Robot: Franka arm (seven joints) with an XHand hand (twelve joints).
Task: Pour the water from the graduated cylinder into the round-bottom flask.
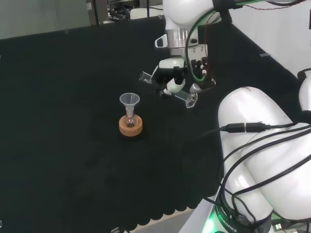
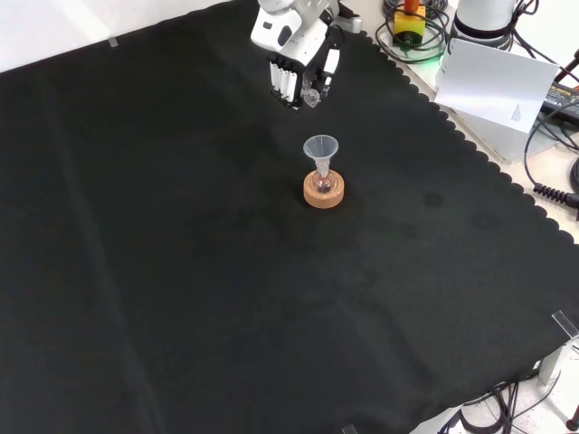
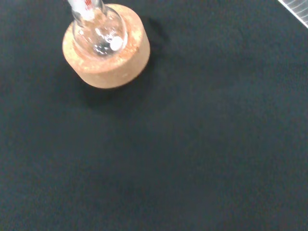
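Note:
A small round-bottom flask [image 1: 129, 120] stands on a cork ring [image 1: 130, 127] in the middle of the black cloth, with a clear funnel [image 1: 129, 100] in its neck. In the head view the hand [image 1: 171, 77] hovers above and to the right of it. Its fingers are curled round a clear graduated cylinder [image 1: 190, 99], which lies nearly level. In the front view the hand [image 2: 294, 63] is beyond the funnel [image 2: 320, 146], and the cylinder's end [image 2: 313, 96] points toward the flask [image 2: 323, 180]. The wrist view looks down on the flask [image 3: 99, 34] and cork ring [image 3: 113, 65].
The cloth's scalloped edge [image 2: 452, 127] runs along the right of the front view. Past it lie a white sheet [image 2: 493, 86], cables [image 2: 552, 185] and a yellow-green item [image 2: 412, 23]. The arm's white links [image 1: 257, 160] take up the head view's right.

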